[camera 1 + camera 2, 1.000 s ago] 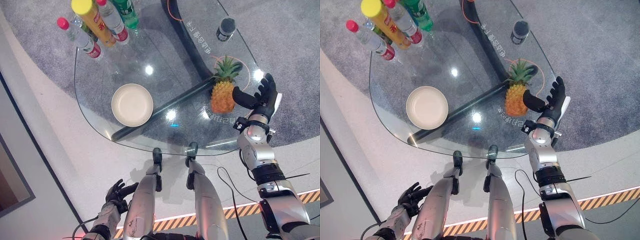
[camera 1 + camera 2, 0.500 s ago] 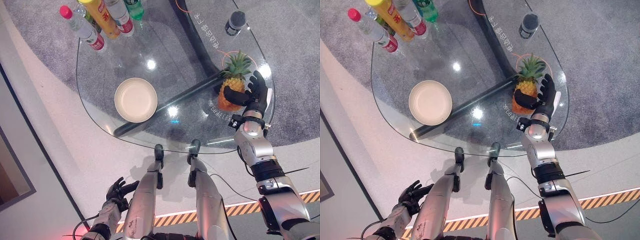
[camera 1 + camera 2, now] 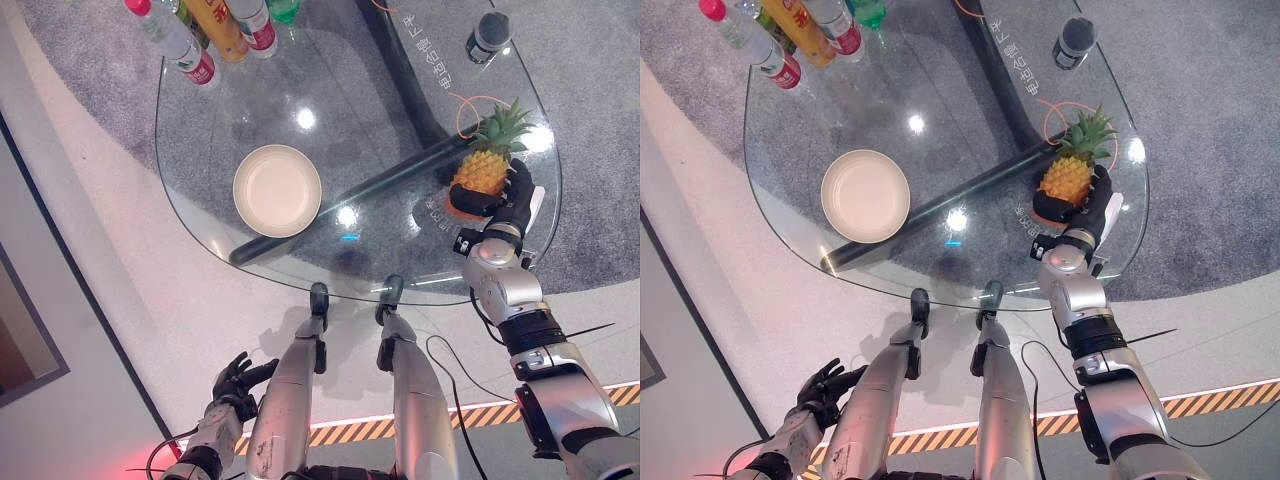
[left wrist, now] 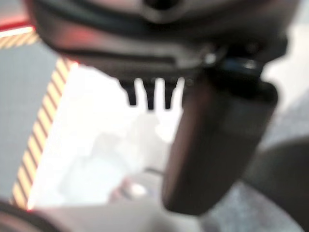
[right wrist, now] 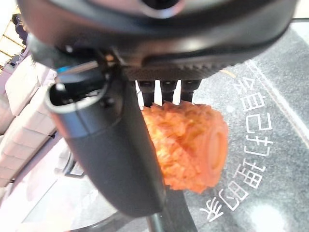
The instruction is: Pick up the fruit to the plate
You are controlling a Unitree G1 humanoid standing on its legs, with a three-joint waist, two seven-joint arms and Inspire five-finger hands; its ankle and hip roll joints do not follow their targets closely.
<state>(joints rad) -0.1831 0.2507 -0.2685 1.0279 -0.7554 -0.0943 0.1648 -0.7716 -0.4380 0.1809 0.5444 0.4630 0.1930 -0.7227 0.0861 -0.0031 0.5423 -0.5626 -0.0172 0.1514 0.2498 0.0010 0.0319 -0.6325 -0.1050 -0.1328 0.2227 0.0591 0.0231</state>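
Left eye view: rounded glass table (image 3: 200, 190) over grey carpet (image 3: 90, 100), pale floor band (image 3: 130, 300) curving round the near side, striped yellow-and-black line (image 3: 345, 432) at the floor edge; dark bar (image 3: 380, 185) crossing diagonally under the glass. One cream plate (image 3: 277, 190) on the near-left part of the table, nothing on it. One pineapple (image 3: 484, 165) near the table's right edge, well apart from the plate, leaves pointing away from the robot. Cluster of bottles (image 3: 215, 30) at the far-left corner, cut off by the frame, so no sure count; at least four visible, one yellow, one green, two with red labels. One dark cup (image 3: 487, 35) at the far-right edge; thin orange cord (image 3: 465, 105) looping on the glass beside the pineapple. Right hand (image 3: 505, 195) open round the pineapple's lower body, thumb across its front, fingers behind; right wrist view confirms orange rind (image 5: 186, 145) between thumb and fingers. Left hand (image 3: 235, 380) low beside the leg, fingers loosely spread, holding nothing.
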